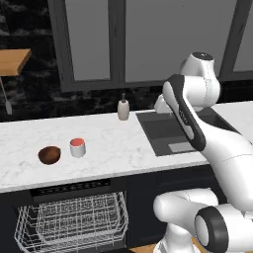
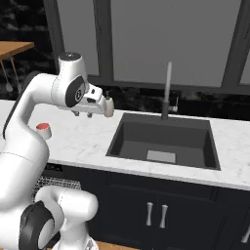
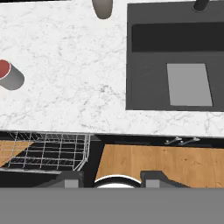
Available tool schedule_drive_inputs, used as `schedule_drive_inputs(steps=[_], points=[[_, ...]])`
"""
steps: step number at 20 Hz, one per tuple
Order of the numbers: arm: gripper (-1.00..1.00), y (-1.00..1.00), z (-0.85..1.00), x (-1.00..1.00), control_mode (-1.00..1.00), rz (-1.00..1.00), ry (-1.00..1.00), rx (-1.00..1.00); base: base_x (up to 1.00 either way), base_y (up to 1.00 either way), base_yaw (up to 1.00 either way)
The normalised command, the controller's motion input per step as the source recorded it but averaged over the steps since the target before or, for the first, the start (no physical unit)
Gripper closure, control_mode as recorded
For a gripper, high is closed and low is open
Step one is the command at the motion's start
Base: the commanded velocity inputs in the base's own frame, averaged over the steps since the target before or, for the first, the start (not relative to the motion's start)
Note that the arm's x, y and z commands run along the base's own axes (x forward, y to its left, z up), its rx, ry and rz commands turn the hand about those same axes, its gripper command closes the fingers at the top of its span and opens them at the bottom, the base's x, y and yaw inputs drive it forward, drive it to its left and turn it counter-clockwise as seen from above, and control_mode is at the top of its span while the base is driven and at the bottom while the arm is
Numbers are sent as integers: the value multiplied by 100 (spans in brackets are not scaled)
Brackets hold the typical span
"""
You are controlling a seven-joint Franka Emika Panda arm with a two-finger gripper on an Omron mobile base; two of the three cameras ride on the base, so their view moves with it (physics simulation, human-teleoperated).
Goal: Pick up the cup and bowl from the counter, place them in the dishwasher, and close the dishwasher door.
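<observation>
the bowl [image 1: 49, 154] is sitting at about 9 o'clock on the counter [image 1: 118, 148], with the cup [image 1: 77, 147] just beside it toward 3 o'clock, both likely rigid, light and glossy-slick. gripper [image 3: 112, 177] is hovering nearer the sink [image 1: 173, 133], fingers parted, holding nothing. judging a straddle of the cup's wall below the red top is safest.

White marble counter [image 1: 113, 143], cup [image 1: 77, 147], bowl [image 1: 49, 154], soap bottle [image 1: 123, 109]
</observation>
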Motion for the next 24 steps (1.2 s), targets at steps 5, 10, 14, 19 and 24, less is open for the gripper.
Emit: schedule_drive_inputs(steps=[5,10,14,19,24], points=[[-100,0,0,0,100,0,0,0,-2,0,1],[-100,0,0,0,100,0,0,0,-22,-14,26],[-100,0,0,0,100,0,0,0,-36,-36,47],[-100,0,0,0,100,0,0,0,-37,-51,50],[-100,0,0,0,100,0,0,0,-31,-71,45]])
